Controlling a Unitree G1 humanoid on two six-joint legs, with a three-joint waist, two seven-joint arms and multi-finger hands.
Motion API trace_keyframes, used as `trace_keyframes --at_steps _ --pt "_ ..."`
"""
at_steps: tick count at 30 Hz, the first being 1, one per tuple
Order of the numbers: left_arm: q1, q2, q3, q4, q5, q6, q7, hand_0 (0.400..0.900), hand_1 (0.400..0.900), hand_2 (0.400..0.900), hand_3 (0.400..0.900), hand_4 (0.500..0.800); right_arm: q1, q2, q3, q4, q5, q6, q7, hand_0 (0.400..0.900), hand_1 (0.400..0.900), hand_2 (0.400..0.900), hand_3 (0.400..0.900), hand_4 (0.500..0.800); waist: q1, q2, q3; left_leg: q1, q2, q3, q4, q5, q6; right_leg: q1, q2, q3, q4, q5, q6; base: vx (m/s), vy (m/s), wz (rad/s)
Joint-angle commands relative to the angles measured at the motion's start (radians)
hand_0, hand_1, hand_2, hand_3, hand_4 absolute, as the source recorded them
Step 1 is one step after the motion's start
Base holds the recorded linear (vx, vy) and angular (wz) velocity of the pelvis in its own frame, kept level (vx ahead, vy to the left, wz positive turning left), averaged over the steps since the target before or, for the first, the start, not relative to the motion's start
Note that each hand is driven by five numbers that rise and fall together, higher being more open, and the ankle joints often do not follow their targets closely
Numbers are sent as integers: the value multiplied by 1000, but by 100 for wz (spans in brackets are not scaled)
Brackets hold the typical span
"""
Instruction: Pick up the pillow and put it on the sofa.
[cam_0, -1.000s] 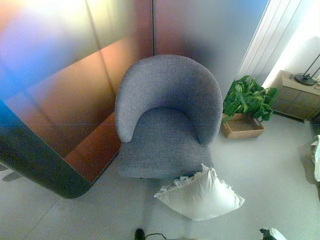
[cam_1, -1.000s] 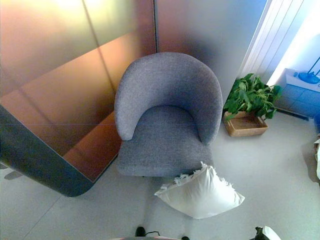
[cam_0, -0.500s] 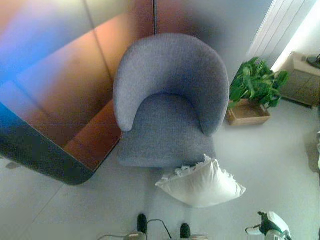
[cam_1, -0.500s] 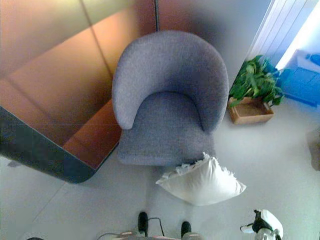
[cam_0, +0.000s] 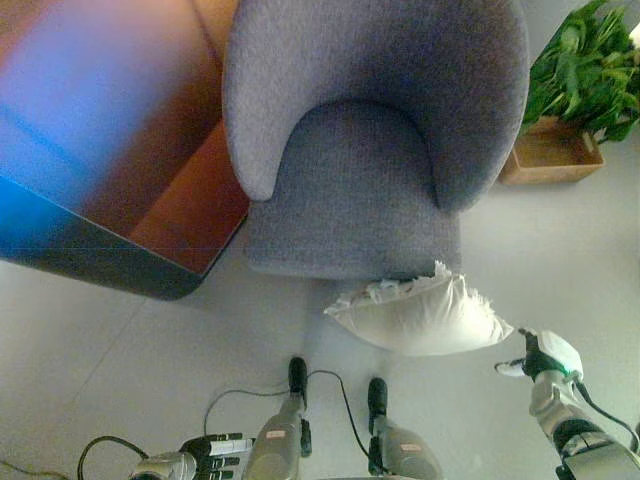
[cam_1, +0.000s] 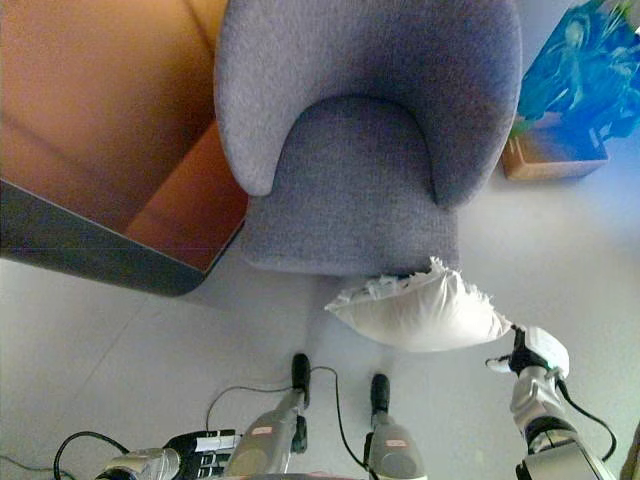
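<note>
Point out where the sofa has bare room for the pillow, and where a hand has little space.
The sofa seat is bare from armrest to armrest, back to its front edge. It is tight at that front edge, where the pillow leans against it on the floor, with the right hand just beside its right end.

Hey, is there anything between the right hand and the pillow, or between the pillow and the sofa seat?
Nothing visible blocks either path. The right hand is just off the right corner of the pillow, with only bare floor between. The pillow lies on the floor against the front edge of the sofa, whose seat holds nothing.
</note>
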Motion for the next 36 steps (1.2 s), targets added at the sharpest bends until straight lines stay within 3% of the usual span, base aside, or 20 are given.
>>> trace_keyframes --at_steps 1,10,19,36 --pt "-25 37 -45 46 -45 9 1 900 900 900 900 800 -60 -146 46 -41 44 18 -56 900 900 900 900 800 10 -34 20 11 -27 -1 -7 -95 6 -120 -12 11 28 69 39 -87 -10 -2" --pt "-71 16 -70 30 -113 -4 37 900 900 900 900 800 -218 -255 93 -94 61 7 -22 900 900 900 900 800 20 -15 96 -94 -37 -27 -7 -60 2 -244 -6 4 85 60 33 -82 -1 1" --pt "-101 -12 -99 13 -157 -2 69 900 900 900 900 800 -383 -305 142 -149 98 9 4 900 900 900 900 800 27 19 131 -195 -55 -38 1 -27 -1 -369 -25 -11 150 55 37 -56 41 4" --pt "-108 -40 -137 -21 -182 -13 81 900 900 900 900 800 -555 -308 184 -245 191 9 98 900 900 900 900 800 34 69 161 -274 -68 -33 27 -16 -6 -467 -44 -16 203 47 37 -16 39 0"
